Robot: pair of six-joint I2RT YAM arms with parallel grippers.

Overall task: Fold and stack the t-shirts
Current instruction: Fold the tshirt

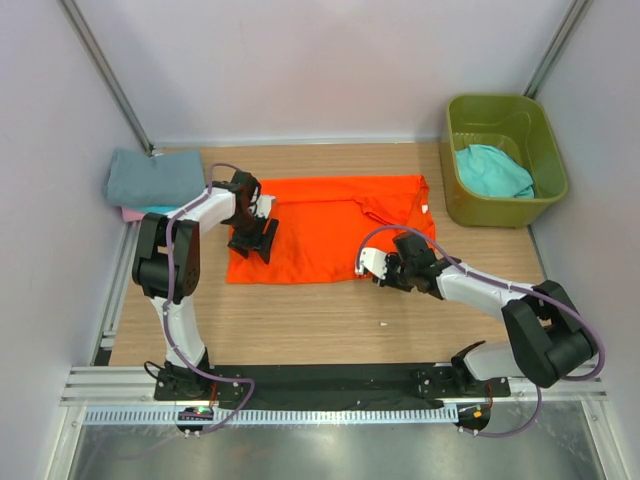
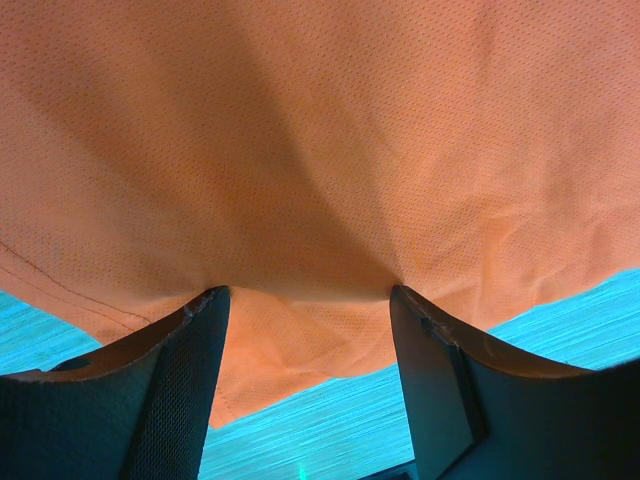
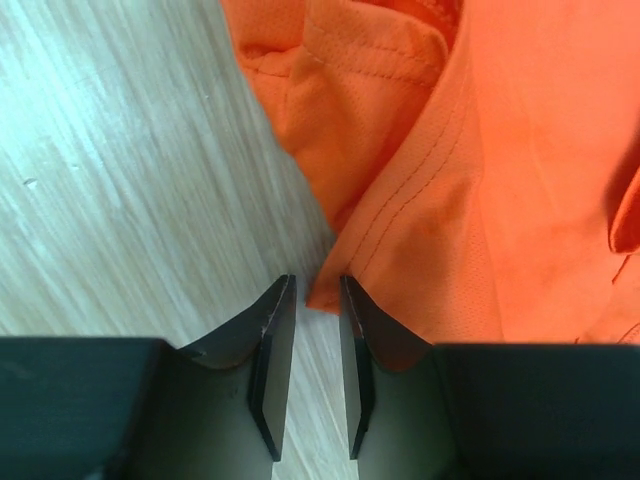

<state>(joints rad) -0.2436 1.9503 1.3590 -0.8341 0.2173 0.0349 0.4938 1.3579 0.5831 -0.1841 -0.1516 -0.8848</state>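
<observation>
One orange t-shirt lies spread across the middle of the desk, part folded, its small white neck label at the 3 o'clock end. The left gripper bears down on the cloth near the 9 o'clock edge, fingers spread wide and the weave puckered between them; it pins the cloth rather than pinching it. The right gripper sits at the shirt's 5 o'clock corner, jaws narrow with a slit of bare desk showing between them. The stitched hem corner lies just at their mouth and looks not yet caught.

The step in hand looks like taking that corner for the next fold. To do it well, slide the lower finger flat along the desk under the hem, take every layer, close firmly, then lift low and carry across while the left pins its side.

At 10 o'clock from the shirt rests a folded stack, grey-blue on top. At 2 o'clock an olive tub holds a teal shirt.
</observation>
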